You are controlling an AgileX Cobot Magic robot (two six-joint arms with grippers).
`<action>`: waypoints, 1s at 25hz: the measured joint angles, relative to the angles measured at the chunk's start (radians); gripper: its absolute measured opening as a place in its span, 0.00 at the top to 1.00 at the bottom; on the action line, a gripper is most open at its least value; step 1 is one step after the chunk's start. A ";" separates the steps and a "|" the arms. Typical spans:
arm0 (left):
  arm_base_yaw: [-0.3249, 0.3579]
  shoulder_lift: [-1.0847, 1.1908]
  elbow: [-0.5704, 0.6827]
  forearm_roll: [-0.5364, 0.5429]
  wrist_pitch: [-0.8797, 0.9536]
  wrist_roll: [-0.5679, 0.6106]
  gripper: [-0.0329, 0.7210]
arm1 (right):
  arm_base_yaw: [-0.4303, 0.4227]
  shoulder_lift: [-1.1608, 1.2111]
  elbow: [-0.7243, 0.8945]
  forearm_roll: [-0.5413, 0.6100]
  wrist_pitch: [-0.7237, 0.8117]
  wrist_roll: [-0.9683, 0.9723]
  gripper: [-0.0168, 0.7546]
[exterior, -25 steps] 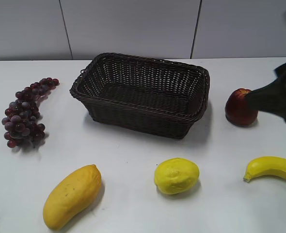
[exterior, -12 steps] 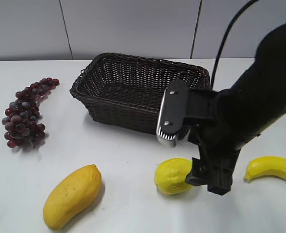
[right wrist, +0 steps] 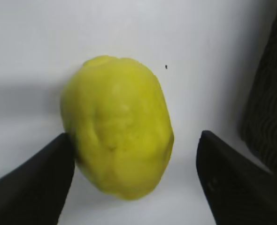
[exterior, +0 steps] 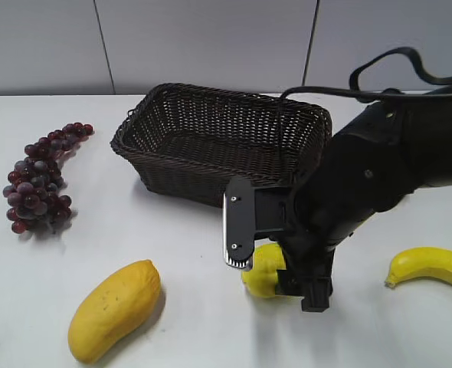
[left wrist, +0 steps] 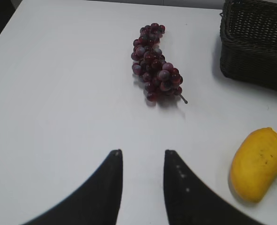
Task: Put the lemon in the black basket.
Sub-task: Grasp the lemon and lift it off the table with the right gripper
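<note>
The lemon (exterior: 258, 270) lies on the white table in front of the black basket (exterior: 211, 184), mostly covered by my right arm in the exterior view. In the right wrist view the lemon (right wrist: 117, 126) sits between the fingers of my right gripper (right wrist: 134, 137). That gripper is open: its left finger touches the lemon's side and its right finger stands apart from it. The right gripper (exterior: 291, 280) is down at table level. The basket's wall (right wrist: 270, 93) shows at the right edge. My left gripper (left wrist: 142, 152) is open and empty over bare table.
A bunch of purple grapes (exterior: 38, 172) lies at the left, also in the left wrist view (left wrist: 155, 77). A mango (exterior: 115, 307) lies at the front left, a banana (exterior: 433, 264) at the front right. The basket corner (left wrist: 256, 42) shows in the left wrist view.
My right arm has swung in from the right and come down over the lemon, so the open fingers now straddle it. The red apple is now hidden behind the arm.
</note>
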 joint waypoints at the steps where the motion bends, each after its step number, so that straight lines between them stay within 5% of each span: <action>1: 0.000 0.000 0.000 0.000 0.000 0.000 0.64 | 0.000 0.010 0.000 -0.007 -0.014 0.000 0.13; 17: 0.000 0.000 0.000 0.000 0.000 0.000 0.64 | 0.000 0.108 -0.010 0.000 -0.093 -0.001 0.20; 25: 0.000 0.000 0.000 0.000 0.000 0.000 0.64 | 0.002 -0.038 -0.065 0.177 0.109 -0.001 0.20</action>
